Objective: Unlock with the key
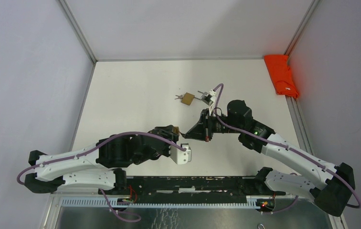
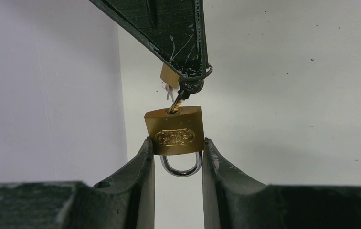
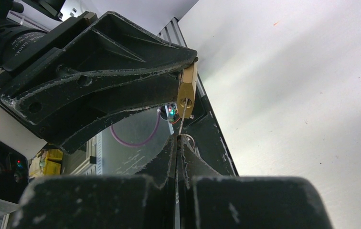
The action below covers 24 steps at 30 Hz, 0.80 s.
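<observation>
**A:** Where's the padlock (image 2: pixel 174 131) right now?

**B:** Lifted off the table (image 1: pixel 135 95), about the middle of the workspace, between the two arms. The left gripper (image 2: pixel 177 143) has its fingers clamped on the two sides of the brass body. The keyhole end points away toward the right arm, and the shackle (image 2: pixel 181 169) hangs back between the fingers.

**A:** And the key (image 2: pixel 179 99)?

**B:** The right gripper (image 3: pixel 177 138) is pinched tight on its head. From the left wrist view the blade tip sits in the keyhole, at a slight slant. How deep it goes I can't tell.

**A:** So is it unlocked?

**B:** I'd say not yet. Both legs of the shackle look seated in the body, with no gap showing. Picking up, lining up and starting the insertion look done. What's left, in my judgement, is pushing the key fully home, turning it, and getting the shackle to pop.

**A:** Anything else about?

**B:** A second brass padlock (image 1: pixel 186 99) lies farther back on the table with a small bunch of keys just left of it. Neither arm touches it.
</observation>
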### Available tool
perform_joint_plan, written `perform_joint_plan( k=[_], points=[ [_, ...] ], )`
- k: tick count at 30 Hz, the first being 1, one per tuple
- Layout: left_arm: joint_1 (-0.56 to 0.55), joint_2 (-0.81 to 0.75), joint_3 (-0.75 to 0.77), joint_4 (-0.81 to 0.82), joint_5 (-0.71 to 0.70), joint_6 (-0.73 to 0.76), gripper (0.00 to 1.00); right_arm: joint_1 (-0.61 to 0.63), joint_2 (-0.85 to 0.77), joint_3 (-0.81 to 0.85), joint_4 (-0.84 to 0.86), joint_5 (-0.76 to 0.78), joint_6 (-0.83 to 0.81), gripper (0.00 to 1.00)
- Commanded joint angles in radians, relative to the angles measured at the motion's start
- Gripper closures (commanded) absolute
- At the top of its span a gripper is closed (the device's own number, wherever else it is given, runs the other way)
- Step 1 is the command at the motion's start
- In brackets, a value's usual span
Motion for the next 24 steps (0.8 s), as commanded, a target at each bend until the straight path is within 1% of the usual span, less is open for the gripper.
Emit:
perform_joint_plan(
  k=[1, 24],
  points=[
    [-0.012, -0.02, -0.003, 0.028, 0.058, 0.011, 0.98, -0.021, -0.006, 0.084, 0.031, 0.009, -0.042, 1.0],
    [-0.012, -0.021, -0.011, 0.029, 0.085, -0.002, 0.98, -0.035, 0.012, 0.129, 0.03, -0.009, -0.042, 1.0]
  ],
)
